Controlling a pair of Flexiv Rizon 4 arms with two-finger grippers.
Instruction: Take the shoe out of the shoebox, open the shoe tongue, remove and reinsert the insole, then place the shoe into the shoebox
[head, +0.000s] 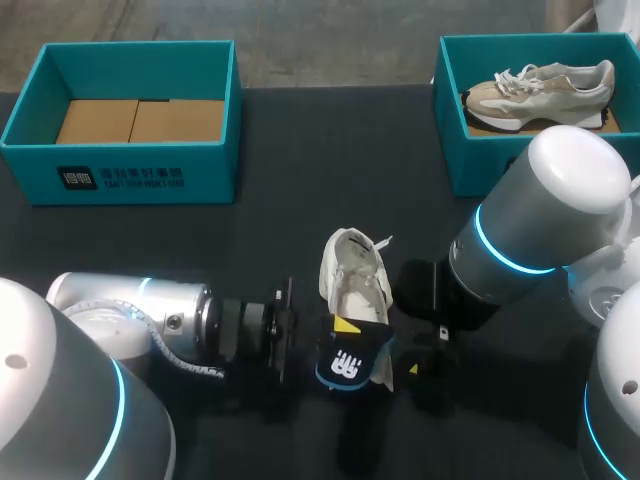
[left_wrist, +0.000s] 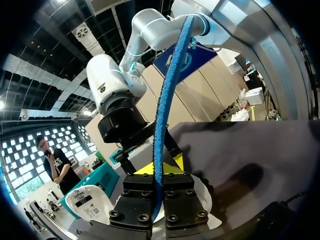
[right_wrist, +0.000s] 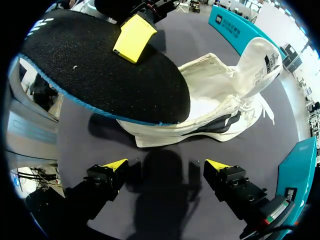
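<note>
A white shoe (head: 355, 270) lies on the dark table at the middle, its tongue pulled up. My left gripper (head: 345, 328) is shut on the black, blue-edged insole (head: 352, 362) and holds it just above the shoe's near end. In the left wrist view the insole (left_wrist: 167, 100) stands edge-on, pinched in that gripper (left_wrist: 162, 170). My right gripper (head: 428, 352) is open just right of the shoe. In the right wrist view its own gripper (right_wrist: 167, 165) is empty, and ahead of it are the insole (right_wrist: 100, 70) and the shoe (right_wrist: 225, 100).
A teal shoebox (head: 120, 175) with cardboard inside stands at the back left. A second teal shoebox (head: 452, 110) at the back right holds a beige shoe (head: 540, 88). My right arm (left_wrist: 117, 85) shows ahead in the left wrist view.
</note>
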